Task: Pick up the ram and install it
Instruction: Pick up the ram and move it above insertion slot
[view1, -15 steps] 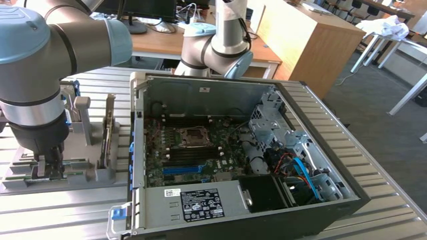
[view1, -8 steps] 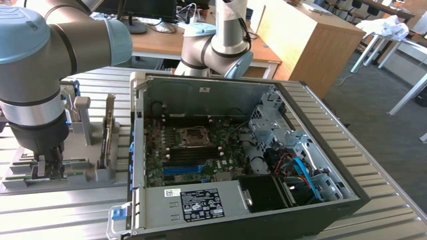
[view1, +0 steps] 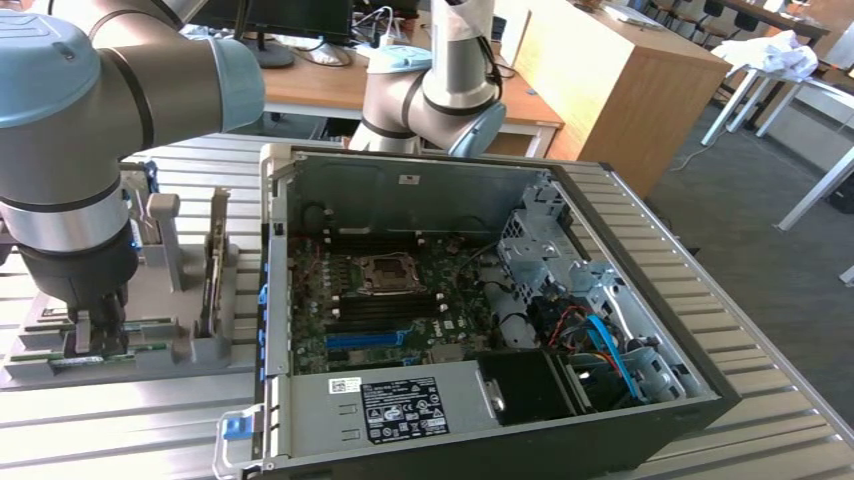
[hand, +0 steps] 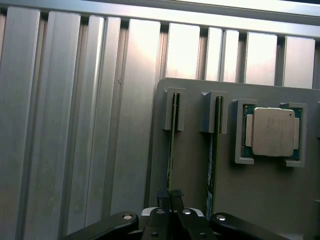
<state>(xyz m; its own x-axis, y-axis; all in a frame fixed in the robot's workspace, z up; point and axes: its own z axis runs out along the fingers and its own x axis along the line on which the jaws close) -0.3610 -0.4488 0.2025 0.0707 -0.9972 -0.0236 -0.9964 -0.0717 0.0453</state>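
While the ram (hand: 172, 131) stands on edge in its slot of the grey holder (hand: 191, 167) on the table (hand: 75, 125), the gripper (hand: 170, 197) is clamped on its thin edge. A second stick (hand: 213, 150) stands just beside it, with the silver processor chip (hand: 272, 131) next along.

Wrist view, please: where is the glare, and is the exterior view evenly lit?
Wrist view: glare whitens parts of the slatted table; the tool, shut on the ram, sits in shadow. Exterior view: daylight brightens the table, while the computer case is dim inside.
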